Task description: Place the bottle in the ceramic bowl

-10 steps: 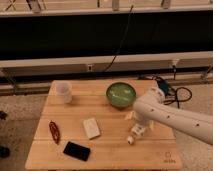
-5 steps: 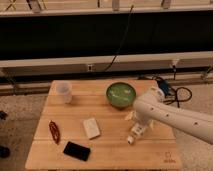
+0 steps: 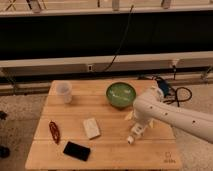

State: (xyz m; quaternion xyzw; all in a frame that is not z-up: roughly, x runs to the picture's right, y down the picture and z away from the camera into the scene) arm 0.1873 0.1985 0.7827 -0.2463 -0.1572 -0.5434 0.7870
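The green ceramic bowl (image 3: 121, 94) sits at the back of the wooden table (image 3: 112, 152), right of centre. The small white bottle (image 3: 133, 137) lies on the table in front of the bowl and slightly to its right, its cap end pointing toward the front edge. My white arm reaches in from the right. Its gripper (image 3: 136, 125) hangs directly over the upper end of the bottle, open, with the bottle still resting on the wood. The gripper hides part of the bottle.
A translucent plastic cup (image 3: 64, 92) stands at the back left. A flat white block (image 3: 91, 128) lies mid-table, a red object (image 3: 54, 131) at the left, and a black phone-like slab (image 3: 76, 150) near the front. Cables (image 3: 172, 92) lie on the floor beyond the right edge.
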